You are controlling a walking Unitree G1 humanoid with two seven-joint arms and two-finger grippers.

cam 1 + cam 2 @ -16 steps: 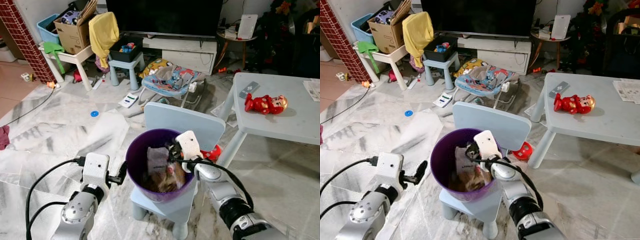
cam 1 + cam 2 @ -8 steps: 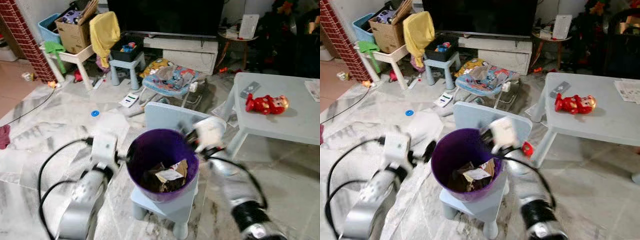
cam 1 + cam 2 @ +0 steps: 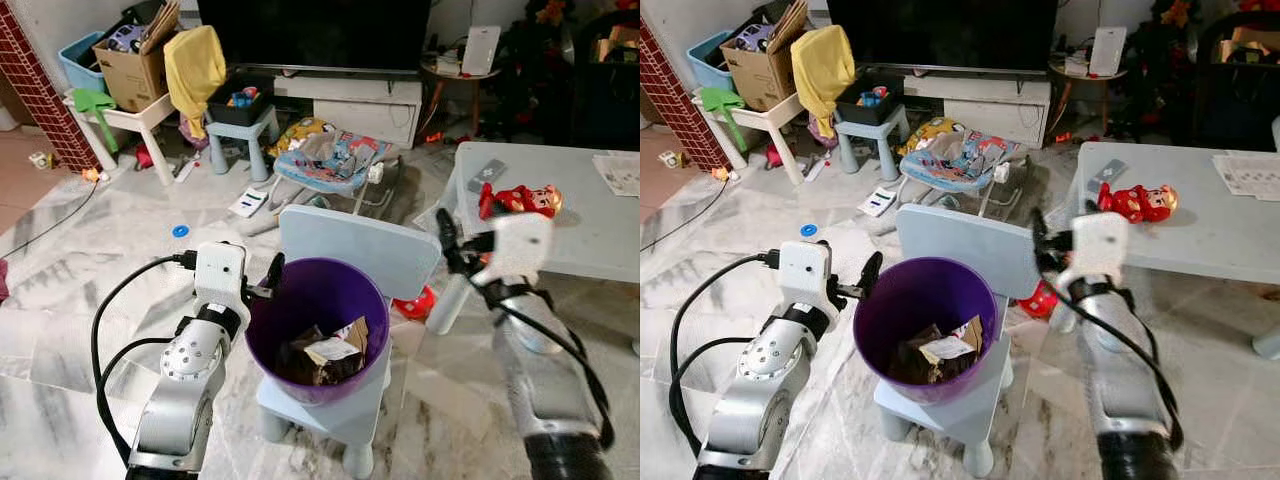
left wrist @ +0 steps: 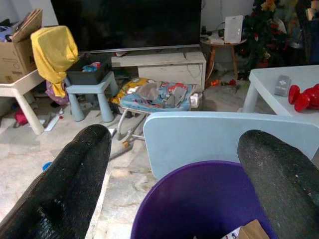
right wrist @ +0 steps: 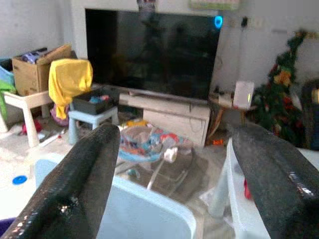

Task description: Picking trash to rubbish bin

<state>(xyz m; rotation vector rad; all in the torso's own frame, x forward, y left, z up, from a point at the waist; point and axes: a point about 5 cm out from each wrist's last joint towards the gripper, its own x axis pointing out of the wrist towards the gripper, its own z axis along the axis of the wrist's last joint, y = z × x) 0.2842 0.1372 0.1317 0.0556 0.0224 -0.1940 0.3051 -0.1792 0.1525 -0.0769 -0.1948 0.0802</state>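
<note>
Cluttered living room; round purple plastic bin holds trash. Right gripper, left gripper spread wide, empty; lift clear of rim.

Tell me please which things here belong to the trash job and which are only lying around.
Part of the job:
- purple bin on the small chair
- trash inside the bin
- left gripper, open, at the bin's rim
- right gripper, open, raised beside the chair

Lying about:
- red toy on the table
- baby bouncer
- cardboard box
- yellow cloth
</note>
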